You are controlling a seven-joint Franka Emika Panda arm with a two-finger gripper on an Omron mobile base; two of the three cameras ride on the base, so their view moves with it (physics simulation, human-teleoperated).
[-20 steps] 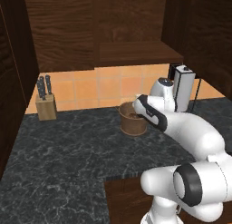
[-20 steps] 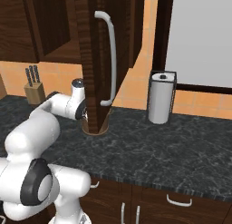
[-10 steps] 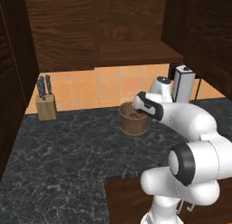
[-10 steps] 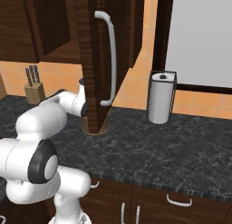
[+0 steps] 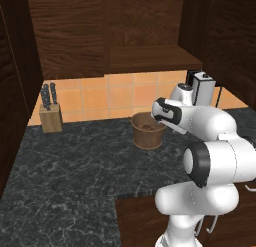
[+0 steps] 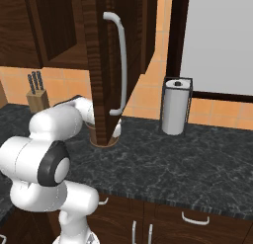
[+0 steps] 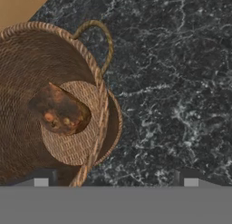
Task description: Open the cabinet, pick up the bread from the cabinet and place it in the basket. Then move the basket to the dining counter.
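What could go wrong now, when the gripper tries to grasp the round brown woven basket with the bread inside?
1. The gripper straddles the rim of the round brown woven basket; a shallow grip could slip or tip it, spilling the small dark brown lumpy bread.
2. The open dark wood-grain cabinet door hangs just in front of the basket; lifting might knock it.
3. The arched side handle could snag a fingertip.

Basket (image 6: 114, 135) mostly behind cabinet door (image 6: 101, 65)
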